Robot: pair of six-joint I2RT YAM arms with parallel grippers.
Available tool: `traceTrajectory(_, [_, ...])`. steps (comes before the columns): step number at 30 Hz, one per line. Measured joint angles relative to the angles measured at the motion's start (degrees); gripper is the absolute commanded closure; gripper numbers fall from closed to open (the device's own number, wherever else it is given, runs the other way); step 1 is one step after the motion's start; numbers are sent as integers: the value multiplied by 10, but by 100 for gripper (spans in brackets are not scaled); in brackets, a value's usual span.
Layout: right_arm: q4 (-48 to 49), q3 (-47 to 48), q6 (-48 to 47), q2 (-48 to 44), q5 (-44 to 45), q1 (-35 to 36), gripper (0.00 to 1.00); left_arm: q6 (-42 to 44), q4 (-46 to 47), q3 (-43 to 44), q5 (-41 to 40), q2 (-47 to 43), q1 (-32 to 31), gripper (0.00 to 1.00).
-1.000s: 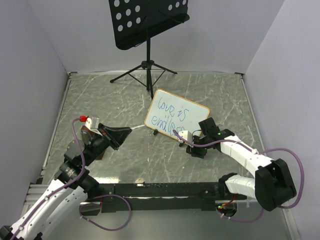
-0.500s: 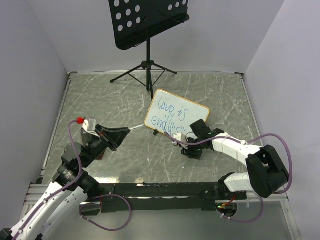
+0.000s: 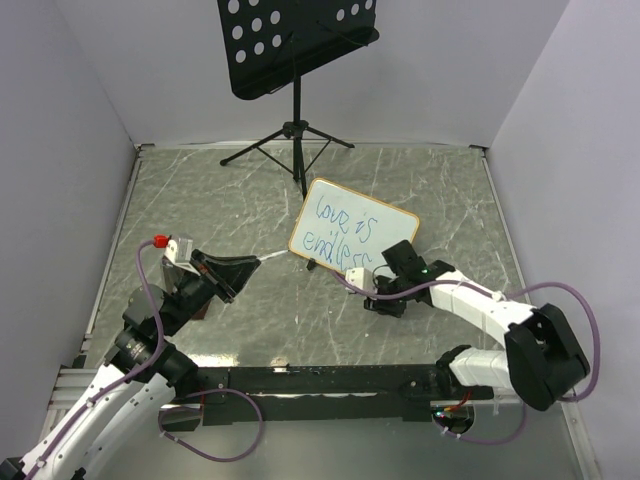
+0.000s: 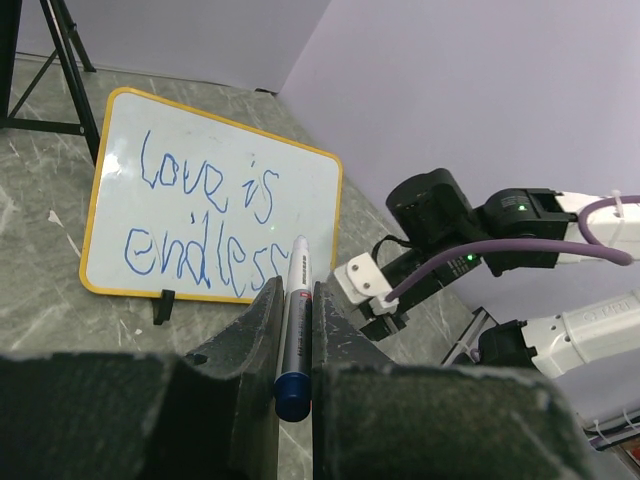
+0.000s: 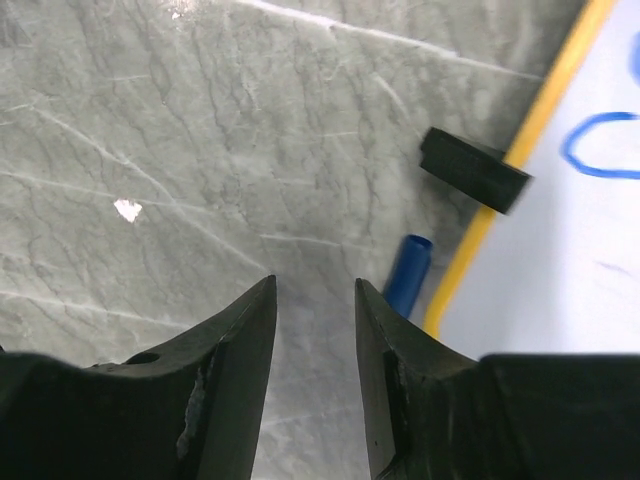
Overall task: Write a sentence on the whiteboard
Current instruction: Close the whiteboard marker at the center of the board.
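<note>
The left claw (image 4: 292, 292) is clamped on a marker (image 4: 296, 310), its two fingers pressed against the white barrel. The marker's blue end is nearest the wrist camera and its other end points toward the board (image 4: 300, 185). In the top view this claw (image 3: 243, 268) hangs over the left half of the table (image 3: 200, 190), and the marker's end stops short of the board's near left corner without touching it.

The right claw (image 5: 315, 290) is parted by a narrow gap with nothing in it, only bare table (image 5: 150, 130) showing between the fingers. Just past its right finger a blue cap (image 5: 405, 275) lies on the table, close against the board's yellow frame, with one black foot (image 5: 472, 170) a little beyond it. In the top view this claw sits low at the board's near right edge.

The board (image 3: 395, 225) stands on its feet, tilted back, right of the table's middle and turned at an angle. On it the sentence (image 4: 200, 255) reads "love is endless" in blue, in two lines. Behind the board a black music stand (image 3: 295, 45) rises on a tripod at the far edge.
</note>
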Motion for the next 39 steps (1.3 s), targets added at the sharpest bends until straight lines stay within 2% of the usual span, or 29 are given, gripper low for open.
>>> traceTrajectory(6, [-14, -10, -10, -38, 8, -12, 55, 0, 0, 0, 0, -3, 0, 99])
traceTrajectory(14, [-10, -10, -12, 3, 26, -50, 51, 0, -5, 0, 0, -11, 0, 99])
traceTrajectory(21, [7, 1, -6, 28, 23, -52, 50, 0, -8, 0, 0, -11, 0, 99])
traceTrajectory(28, [20, 5, -2, 35, 24, -52, 44, 0, -10, 0, -1, -11, 0, 99])
traceTrajectory(35, [30, 10, 3, 45, 15, -50, 45, 0, -10, 0, -1, -11, 0, 99])
traceTrajectory(38, [32, 20, 3, 58, 11, -46, 49, 0, -10, 0, -1, -11, 0, 99])
traceTrajectory(39, [33, 23, 3, 63, 11, -43, 53, 0, -10, 0, -1, -11, 0, 99])
